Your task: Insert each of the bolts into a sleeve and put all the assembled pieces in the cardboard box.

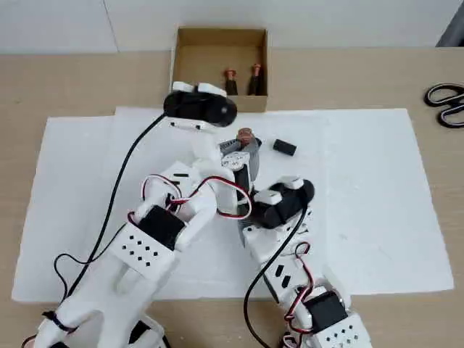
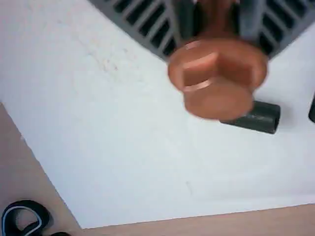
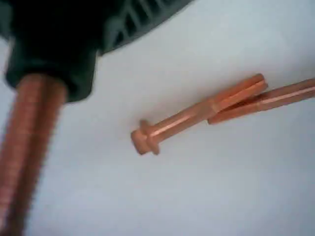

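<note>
My left gripper (image 1: 242, 147) (image 2: 215, 12) is shut on a copper bolt (image 1: 245, 135) (image 2: 217, 78), hex head outward, above the white sheet just in front of the cardboard box (image 1: 220, 38). Right against it, my right gripper (image 1: 246, 171) (image 3: 54, 24) is shut on a black sleeve (image 3: 49, 64). A threaded copper shaft (image 3: 24, 147) sticks out of that sleeve. Two loose black sleeves lie on the sheet beside the grippers. Two loose bolts (image 3: 197, 115) (image 3: 268, 98) lie crossed on the sheet. Two assembled pieces (image 1: 243, 80) stand in the box.
A white foam sheet (image 1: 377, 196) covers the middle of the wooden table. Scissors (image 1: 446, 101) (image 2: 22, 221) lie off the sheet at the table's right edge. Both arms and their cables crowd the sheet's centre and front.
</note>
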`<state>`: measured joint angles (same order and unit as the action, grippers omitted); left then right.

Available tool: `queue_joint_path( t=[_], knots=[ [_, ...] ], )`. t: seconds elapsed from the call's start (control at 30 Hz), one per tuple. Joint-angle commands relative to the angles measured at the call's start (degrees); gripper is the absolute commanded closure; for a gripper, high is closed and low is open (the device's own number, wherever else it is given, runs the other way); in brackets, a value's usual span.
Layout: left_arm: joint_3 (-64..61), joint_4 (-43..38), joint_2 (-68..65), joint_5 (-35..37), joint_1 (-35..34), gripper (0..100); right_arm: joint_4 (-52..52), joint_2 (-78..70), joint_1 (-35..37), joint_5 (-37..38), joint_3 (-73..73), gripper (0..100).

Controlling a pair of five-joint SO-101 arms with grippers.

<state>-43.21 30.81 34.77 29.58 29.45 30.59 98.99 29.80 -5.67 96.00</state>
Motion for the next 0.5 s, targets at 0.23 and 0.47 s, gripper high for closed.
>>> queue_joint_path(
  t=[0.23,0.47],
  knots=[
    [0.2,-1.8,2.7,-0.4,0.4,99,-0.2,1.7,0.3,-0.4,-1.3,99.5],
    [-1.3,-1.8,3.0,-0.4,0.4,99,-0.2,1.7,0.3,-0.4,-1.3,99.5]
  ],
)
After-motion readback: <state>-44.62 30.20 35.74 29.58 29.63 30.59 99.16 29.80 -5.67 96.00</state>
